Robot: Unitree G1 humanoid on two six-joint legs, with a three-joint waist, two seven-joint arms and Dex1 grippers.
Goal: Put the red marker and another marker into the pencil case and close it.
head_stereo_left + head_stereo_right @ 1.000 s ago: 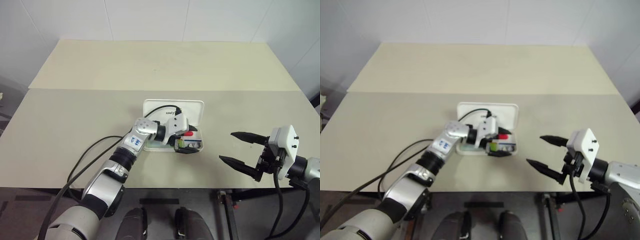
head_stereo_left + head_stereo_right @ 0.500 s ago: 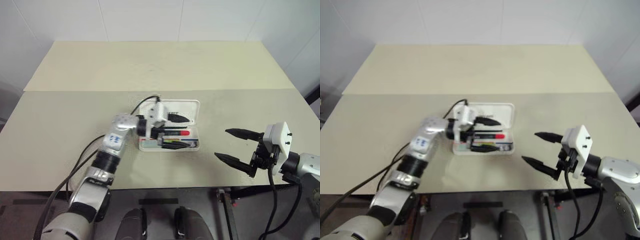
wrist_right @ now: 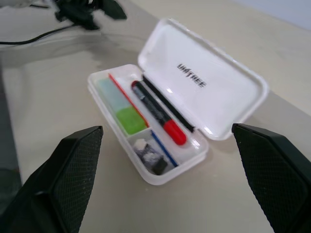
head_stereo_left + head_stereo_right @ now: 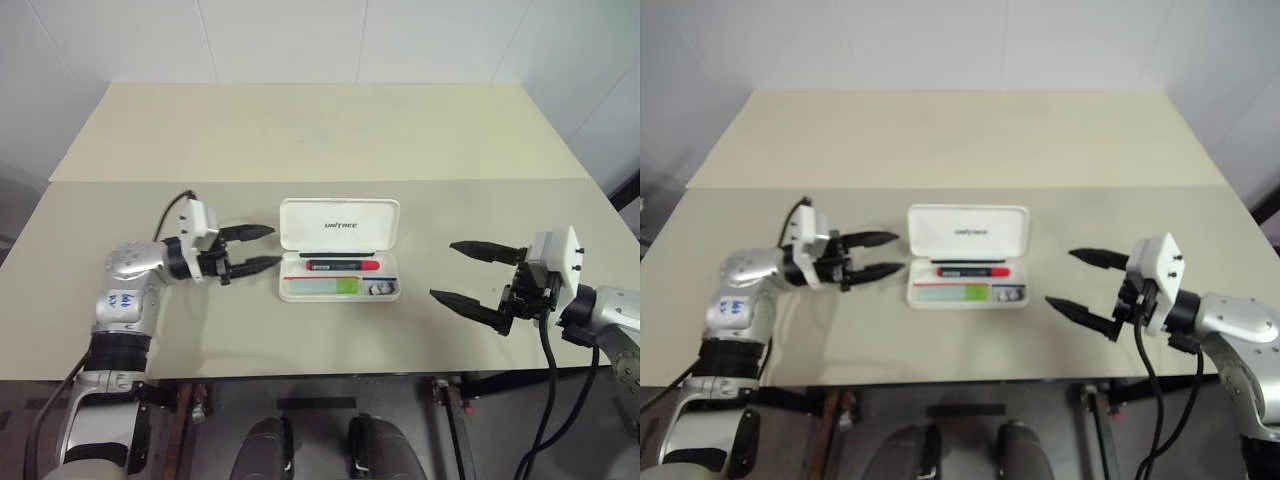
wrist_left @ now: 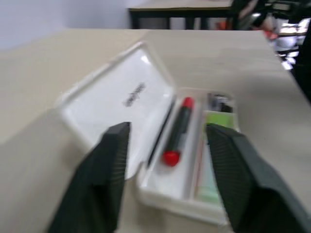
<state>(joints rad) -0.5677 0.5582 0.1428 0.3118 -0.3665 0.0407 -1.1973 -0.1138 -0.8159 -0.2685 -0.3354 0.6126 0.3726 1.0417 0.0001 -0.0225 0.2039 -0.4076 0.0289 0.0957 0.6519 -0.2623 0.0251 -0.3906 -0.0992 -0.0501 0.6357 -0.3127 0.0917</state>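
The white pencil case (image 4: 308,226) lies open in the middle of the table, its lid tilted back. In its tray the red marker (image 4: 342,266) lies lengthwise, and another marker (image 4: 322,286), mint green with a lime cap, lies in the front compartment. My left gripper (image 4: 274,246) hovers just left of the case, pointing at it, open and empty; between its fingers (image 5: 109,165) the wrist view shows the red marker (image 5: 177,131) and the case. My right gripper (image 4: 443,270) hangs wide open to the right of the case, pointing toward it, with nothing in it.
A small dark and white item (image 4: 378,289) sits in the tray's right-hand compartment. The table's front edge (image 4: 320,375) runs close below both grippers. A seam (image 4: 320,180) crosses the table behind the case. A black cable (image 4: 170,210) loops off my left wrist.
My left gripper has pulled out of the case and swung left, its fingers narrower than before. The green marker stays in the tray. The right gripper has hardly moved.
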